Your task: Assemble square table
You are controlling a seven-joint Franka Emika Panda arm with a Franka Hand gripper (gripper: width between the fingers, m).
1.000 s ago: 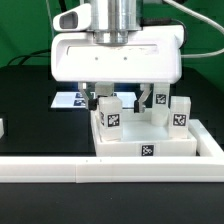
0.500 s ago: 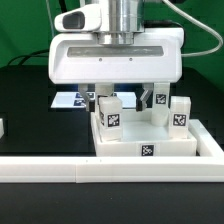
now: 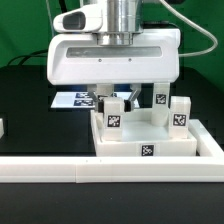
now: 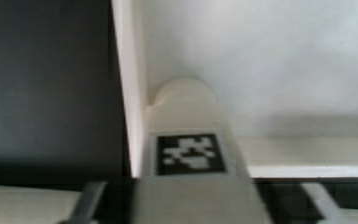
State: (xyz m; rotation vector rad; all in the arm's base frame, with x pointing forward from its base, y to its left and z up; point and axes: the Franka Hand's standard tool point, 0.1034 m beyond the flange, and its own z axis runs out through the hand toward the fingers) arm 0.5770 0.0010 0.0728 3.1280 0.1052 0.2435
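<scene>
Exterior view: gripper (image 3: pixel 113 97) directly above the upright leg (image 3: pixel 113 113) on the square table (image 3: pixel 150 143), fingers straddling it; whether they already pinch it cannot be told.

Matt white plastic legs (image 3: pixel 113 113), slab (image 3: pixel 150 148); black tabletop (image 3: pixel 40 100).

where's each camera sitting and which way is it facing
Exterior view: off the arm, low in front of the white rail fence, facing the square table and its upright legs; the hand and its wide white body show above.
Wrist view: on the wrist, looking down along the hand at one tagged leg on the tabletop; only dark fingertips show.
Shared: that leg, sitting between the fingers in both views.
</scene>
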